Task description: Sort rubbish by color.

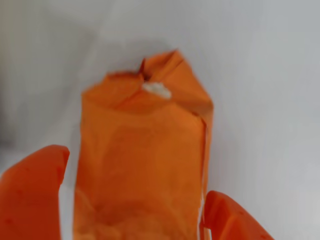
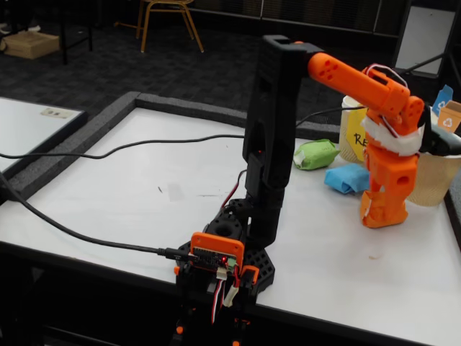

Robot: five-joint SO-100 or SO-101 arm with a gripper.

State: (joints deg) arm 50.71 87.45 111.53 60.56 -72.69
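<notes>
Orange wad (image 1: 142, 165): the middle of your wrist view is filled by it. It is creased orange paper with a small white fleck near its top, and it sits between the two orange fingers over the white table (image 1: 270, 90).

Gripper (image 1: 135, 200): you have one finger (image 1: 32, 195) at the lower left and the other at the lower right, with the paper standing between them. The right finger lies against the wad's edge, while a thin strip of white shows between the left finger and the paper. You cannot tell from this whether the jaws actually grip it.

Gripper in the fixed view (image 2: 382, 213): it points straight down at the far right of the table (image 2: 144, 194), its tip at or just above the surface. The orange wad can be made out at the bottom of the orange gripper body here.

Green wad (image 2: 315, 153): lying on the table behind the arm, near the back edge.

Blue wad (image 2: 347, 178): just right of the green one in the fixed view, close to the gripper but apart from it.

Yellow sign (image 2: 356, 137): upright behind the blue wad, partly hidden by the arm.

Paper cup (image 2: 436, 176): beige, behind the gripper at the right edge.

Arm base (image 2: 223, 259): clamped at the near table edge, with black cables trailing left.
</notes>
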